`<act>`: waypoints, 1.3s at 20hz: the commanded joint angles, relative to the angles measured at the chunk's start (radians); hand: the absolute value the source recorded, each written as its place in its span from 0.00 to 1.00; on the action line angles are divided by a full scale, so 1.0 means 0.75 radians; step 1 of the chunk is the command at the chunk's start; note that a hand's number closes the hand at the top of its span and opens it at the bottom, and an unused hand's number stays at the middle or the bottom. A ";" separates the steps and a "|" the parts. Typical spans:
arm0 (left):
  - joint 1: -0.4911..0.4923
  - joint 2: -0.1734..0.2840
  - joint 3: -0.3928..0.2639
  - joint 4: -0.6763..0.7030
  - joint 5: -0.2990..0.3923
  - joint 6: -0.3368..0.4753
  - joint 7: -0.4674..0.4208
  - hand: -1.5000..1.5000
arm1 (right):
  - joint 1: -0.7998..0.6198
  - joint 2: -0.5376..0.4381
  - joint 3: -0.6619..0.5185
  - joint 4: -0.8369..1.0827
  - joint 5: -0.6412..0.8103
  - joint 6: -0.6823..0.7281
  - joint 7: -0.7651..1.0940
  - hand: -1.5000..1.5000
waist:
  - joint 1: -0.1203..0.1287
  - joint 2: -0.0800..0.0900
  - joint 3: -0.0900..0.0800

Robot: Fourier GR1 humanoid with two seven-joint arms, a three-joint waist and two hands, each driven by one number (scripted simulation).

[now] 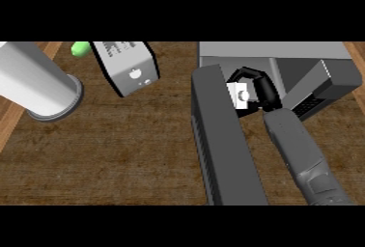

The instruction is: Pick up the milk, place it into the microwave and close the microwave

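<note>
The right hand reaches into the open microwave at the far right of the wooden counter, its fingers curled around the white milk carton, which sits just inside the opening. The microwave door stands swung out toward the near side, left of the grey forearm. A grey cylinder and a tilted grey box stand far left, beside a small green object.
</note>
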 commanded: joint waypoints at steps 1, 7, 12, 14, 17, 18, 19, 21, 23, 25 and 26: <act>0.017 -0.011 0.012 -0.007 0.004 -0.030 -0.012 0.00 | -0.177 0.026 -0.018 0.168 0.058 -0.155 0.048 1.00 | 0.034 0.009 0.000; -0.053 -0.028 -0.041 0.023 -0.057 -0.023 -0.012 0.00 | -0.270 0.035 -0.034 0.326 0.125 -0.338 0.064 1.00 | 0.050 0.021 0.001; -0.063 0.020 -0.029 0.074 -0.036 -0.074 -0.020 0.00 | -0.325 -0.020 -0.082 0.405 0.117 -0.404 0.044 1.00 | 0.096 0.042 0.002; -0.091 0.018 -0.026 0.085 -0.035 -0.051 -0.016 0.00 | -0.366 -0.022 -0.095 0.422 0.115 -0.442 0.061 1.00 | 0.096 0.043 0.002; -0.123 0.015 -0.047 0.081 -0.059 -0.050 -0.028 0.00 | -0.426 -0.058 -0.104 0.424 0.129 -0.586 0.106 1.00 | 0.126 0.061 0.003; -0.176 0.067 -0.016 0.102 -0.030 -0.017 -0.001 0.00 | -0.390 -0.030 -0.098 0.416 0.140 -0.649 0.039 1.00 | 0.109 0.061 0.004; -0.156 0.037 -0.040 0.102 -0.070 -0.030 -0.013 0.00 | -0.380 -0.088 -0.069 0.437 0.176 -0.627 0.019 1.00 | 0.112 0.064 0.003; -0.146 0.030 -0.052 0.098 -0.056 -0.055 -0.024 0.00 | -0.436 -0.092 -0.074 0.442 0.180 -0.676 0.044 1.00 | 0.138 0.066 0.003; -0.181 0.046 -0.049 0.154 -0.063 -0.054 -0.031 0.00 | -0.396 -0.073 -0.059 0.464 0.204 -0.738 0.003 1.00 | 0.134 0.074 0.002; -0.194 0.072 -0.046 0.139 -0.056 -0.047 -0.006 0.00 | -0.415 -0.094 -0.065 0.471 0.207 -0.783 0.013 1.00 | 0.148 0.081 0.004; -0.204 0.065 -0.053 0.174 -0.072 -0.051 -0.017 0.00 | -0.407 -0.122 -0.042 0.488 0.235 -0.780 0.002 1.00 | 0.138 0.081 0.003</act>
